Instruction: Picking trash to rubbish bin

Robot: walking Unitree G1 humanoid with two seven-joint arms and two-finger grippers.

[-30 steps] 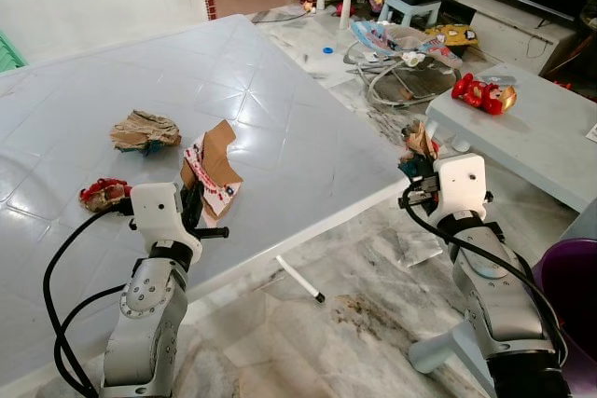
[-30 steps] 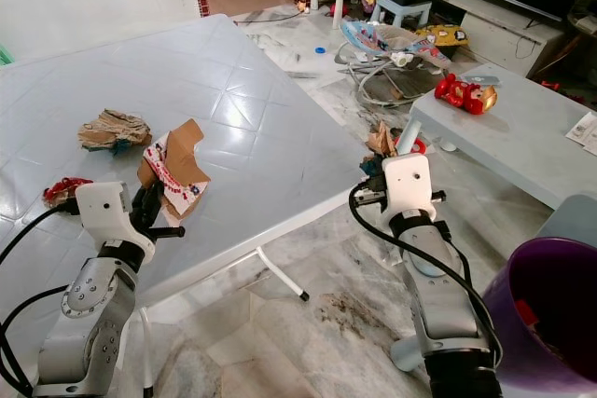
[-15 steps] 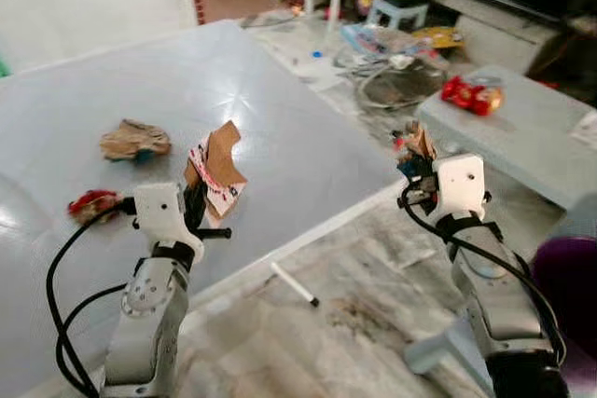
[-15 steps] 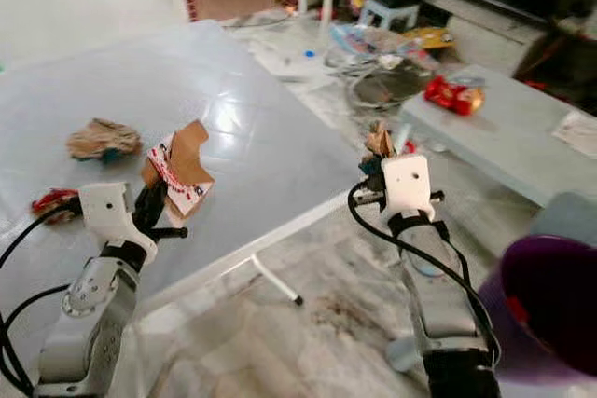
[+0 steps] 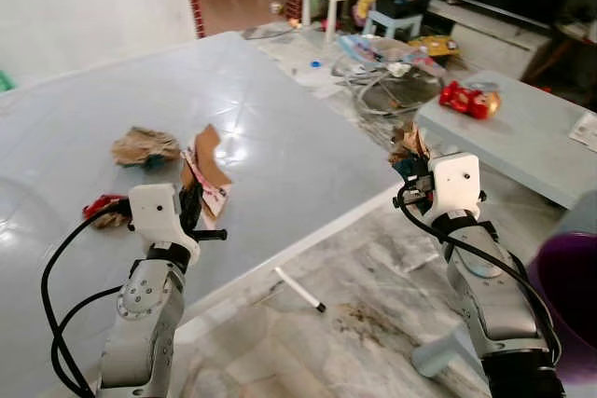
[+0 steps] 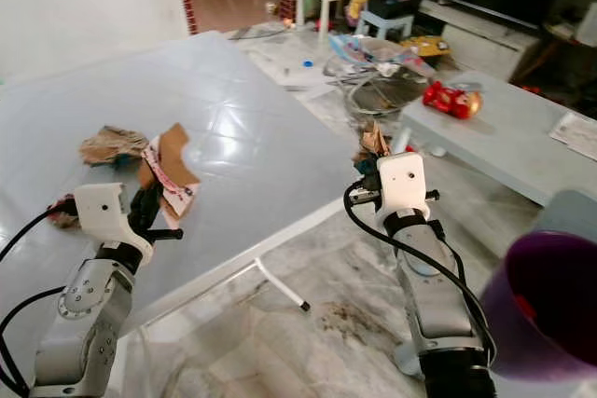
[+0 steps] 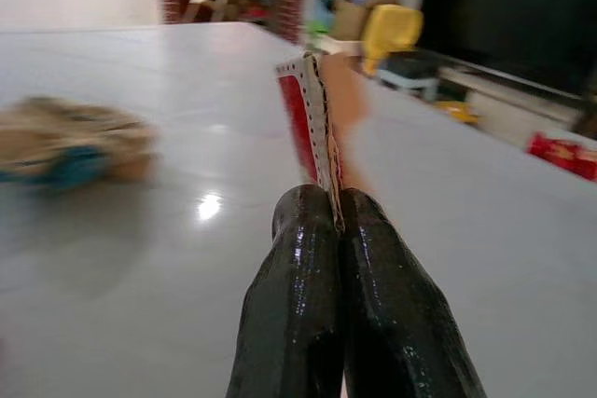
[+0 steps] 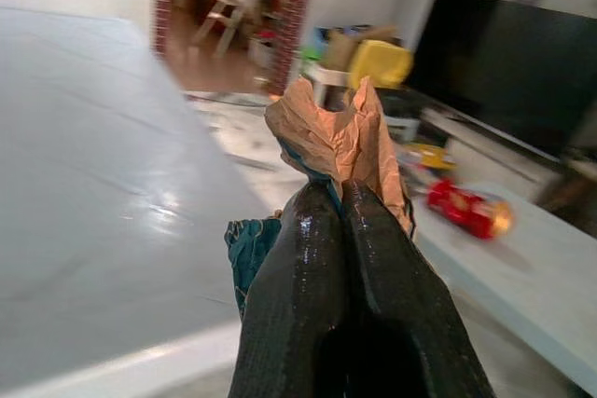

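My left gripper (image 5: 193, 204) is shut on a torn red-and-white cardboard box (image 5: 206, 171), held over the big white table (image 5: 280, 128); the left wrist view has the box (image 7: 317, 118) pinched between black fingers (image 7: 308, 305). My right gripper (image 5: 411, 167) is shut on a crumpled brown-and-teal paper wad (image 5: 408, 144), held past the table's right edge above the floor; the right wrist view has this wad (image 8: 336, 137). Another crumpled brown wad (image 5: 145, 146) and a red wrapper (image 5: 104, 209) lie on the table. A purple rubbish bin (image 6: 550, 309) stands at lower right.
A low grey table (image 5: 522, 128) with a red toy (image 5: 469, 98) stands to the right. Cables, a baby bouncer (image 5: 392, 53) and stools clutter the floor behind. A stained marble floor (image 5: 364, 323) lies between the tables.
The camera has shifted and the view is still blurred. Both grippers keep hold of their trash. The cardboard box now looks turned more edge-on.
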